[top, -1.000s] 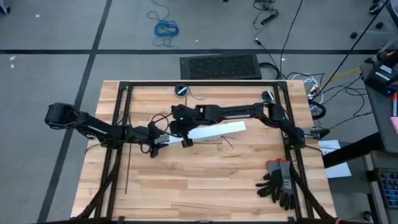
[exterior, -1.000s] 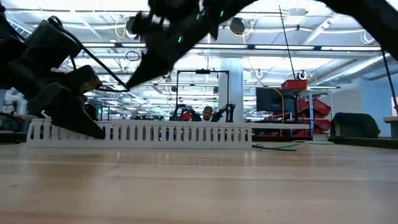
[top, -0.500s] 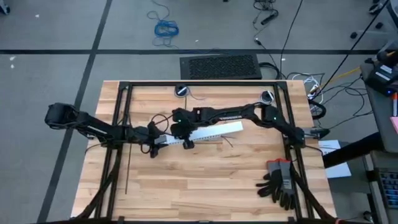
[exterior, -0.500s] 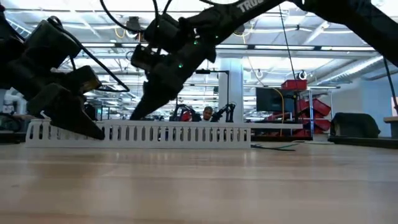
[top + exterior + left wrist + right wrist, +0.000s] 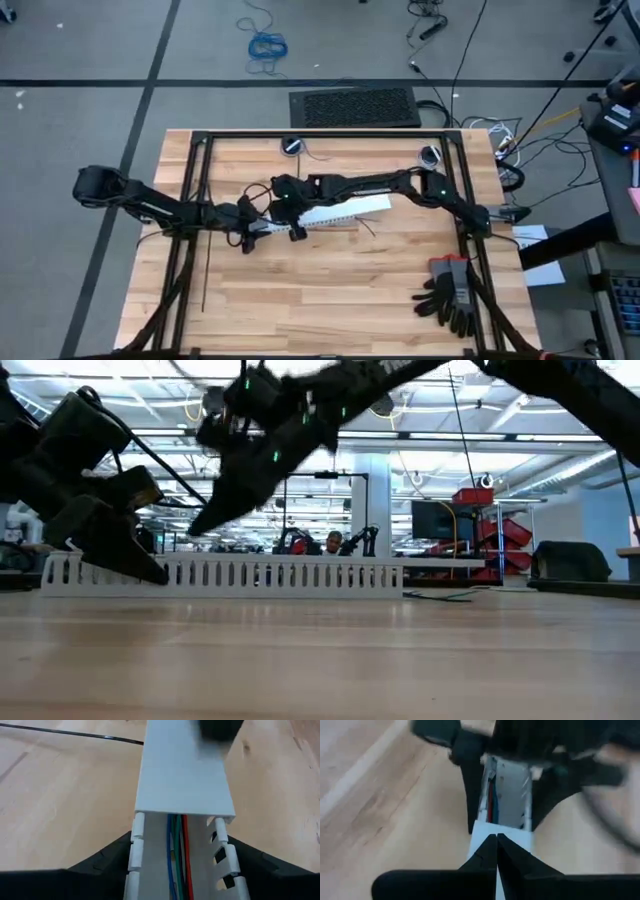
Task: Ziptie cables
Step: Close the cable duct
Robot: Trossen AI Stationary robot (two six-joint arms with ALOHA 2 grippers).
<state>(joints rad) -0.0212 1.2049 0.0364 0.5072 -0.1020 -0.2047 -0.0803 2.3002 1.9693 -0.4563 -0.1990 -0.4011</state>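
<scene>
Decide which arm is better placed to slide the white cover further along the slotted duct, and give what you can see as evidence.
Probably the right. The right gripper sits shut on top of the white cover, which still leaves the cables exposed at one end. The left gripper straddles the slotted duct at that end, bracing it.

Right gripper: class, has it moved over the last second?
Yes. The right gripper has slid leftward along the white slotted duct, toward the left gripper.

- A long white slotted duct [image 5: 225, 574] lies on the wooden counter [image 5: 320, 660].
- The left gripper [image 5: 105, 540] sits at one end of the duct, touching it.
- The right gripper [image 5: 215, 520] hangs just above the duct, tilted down.
- Far behind is a big, bright room.
</scene>
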